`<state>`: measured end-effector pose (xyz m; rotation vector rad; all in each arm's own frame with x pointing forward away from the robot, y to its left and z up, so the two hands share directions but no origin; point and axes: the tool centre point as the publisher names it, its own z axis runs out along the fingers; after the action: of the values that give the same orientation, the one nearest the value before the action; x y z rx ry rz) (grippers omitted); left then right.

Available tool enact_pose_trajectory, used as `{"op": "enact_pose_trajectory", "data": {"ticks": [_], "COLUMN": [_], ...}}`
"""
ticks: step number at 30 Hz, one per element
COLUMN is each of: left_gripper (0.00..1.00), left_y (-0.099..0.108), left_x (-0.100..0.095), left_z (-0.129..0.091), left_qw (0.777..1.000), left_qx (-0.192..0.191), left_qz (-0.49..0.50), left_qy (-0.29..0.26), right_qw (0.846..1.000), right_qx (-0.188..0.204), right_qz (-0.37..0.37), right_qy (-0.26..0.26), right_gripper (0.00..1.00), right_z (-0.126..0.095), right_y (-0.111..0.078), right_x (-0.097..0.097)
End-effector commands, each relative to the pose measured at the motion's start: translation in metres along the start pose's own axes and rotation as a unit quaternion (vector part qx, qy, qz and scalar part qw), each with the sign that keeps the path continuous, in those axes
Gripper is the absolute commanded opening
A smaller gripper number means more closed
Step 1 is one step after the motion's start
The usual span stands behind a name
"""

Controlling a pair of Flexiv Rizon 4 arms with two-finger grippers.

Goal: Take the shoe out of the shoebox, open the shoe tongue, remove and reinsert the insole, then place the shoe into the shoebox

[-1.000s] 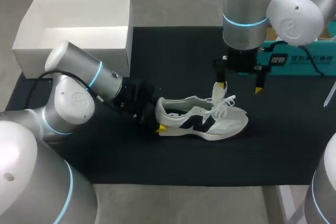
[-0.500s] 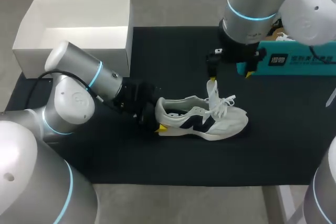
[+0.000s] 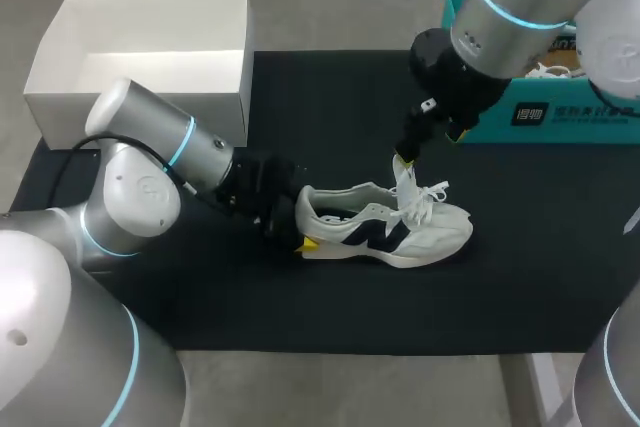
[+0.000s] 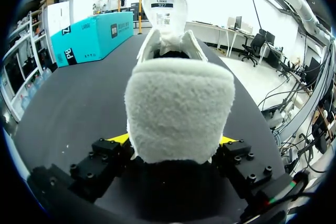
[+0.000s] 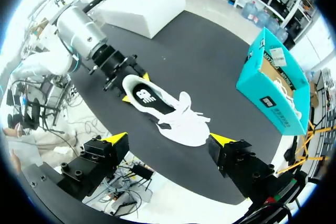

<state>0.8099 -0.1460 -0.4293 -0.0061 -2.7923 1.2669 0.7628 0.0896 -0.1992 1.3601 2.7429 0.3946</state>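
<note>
A white sneaker with a dark side mark lies on its sole on the black mat, toe to the right. Its tongue stands upright, and the dark insole shows inside. My left gripper holds the fuzzy heel, with a yellow fingertip pressed against each side. My right gripper hangs tilted above the laces, open and holding nothing; in its own view the shoe lies well below its fingers. The teal shoebox stands at the back right.
A white open box sits at the back left of the mat, behind my left arm. A second white shoe lies inside the teal shoebox. The mat's front strip is bare.
My right arm has risen and turned, its gripper now tilted above the shoe's tongue. The left arm and the shoe have stayed put.
</note>
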Motion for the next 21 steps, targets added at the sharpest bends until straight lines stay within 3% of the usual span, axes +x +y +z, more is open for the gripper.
{"op": "enact_pose_trajectory", "data": {"ticks": [1,6,10,21], "left_gripper": [0.00,0.00,0.00,0.00], "left_y": [0.001,0.001,0.001,0.001], "left_x": [0.000,0.000,0.000,0.000], "left_z": [-0.001,-0.001,-0.001,-0.001], "left_qw": [1.000,1.000,1.000,1.000], "left_qx": [0.000,0.000,0.000,0.000], "left_qz": [0.000,0.000,0.000,0.000], "left_qy": [0.000,0.000,0.000,0.000], "right_qw": [0.933,0.919,0.924,0.924], "right_qx": [0.072,0.114,0.145,0.145], "right_qz": [-0.340,-0.375,-0.354,-0.354], "right_qy": [0.087,0.053,-0.030,-0.030], "right_gripper": [1.00,1.00,1.00,1.00], "right_z": [0.017,0.024,0.034,0.034], "right_y": [-0.002,-0.002,0.002,0.002], "right_x": [0.007,0.015,0.014,0.014]}}
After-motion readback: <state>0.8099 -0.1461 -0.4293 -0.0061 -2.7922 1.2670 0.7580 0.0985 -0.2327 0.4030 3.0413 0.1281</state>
